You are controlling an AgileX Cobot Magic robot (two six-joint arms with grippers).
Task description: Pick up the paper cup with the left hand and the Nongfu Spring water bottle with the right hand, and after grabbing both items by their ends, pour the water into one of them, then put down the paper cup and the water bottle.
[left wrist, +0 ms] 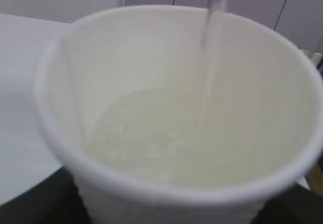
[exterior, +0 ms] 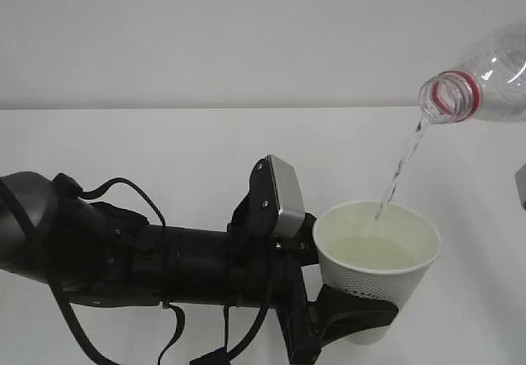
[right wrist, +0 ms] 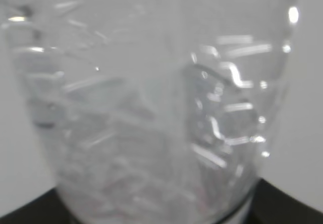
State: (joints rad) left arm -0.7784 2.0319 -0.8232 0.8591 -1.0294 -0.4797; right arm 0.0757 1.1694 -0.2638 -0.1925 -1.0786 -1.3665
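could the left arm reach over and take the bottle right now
Probably not: the left gripper is shut on the paper cup, which is catching water from the tilted bottle above it.

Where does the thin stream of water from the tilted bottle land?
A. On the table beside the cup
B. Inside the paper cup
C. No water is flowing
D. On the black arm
B: the water falls from the bottle mouth into the open paper cup, which already holds liquid.
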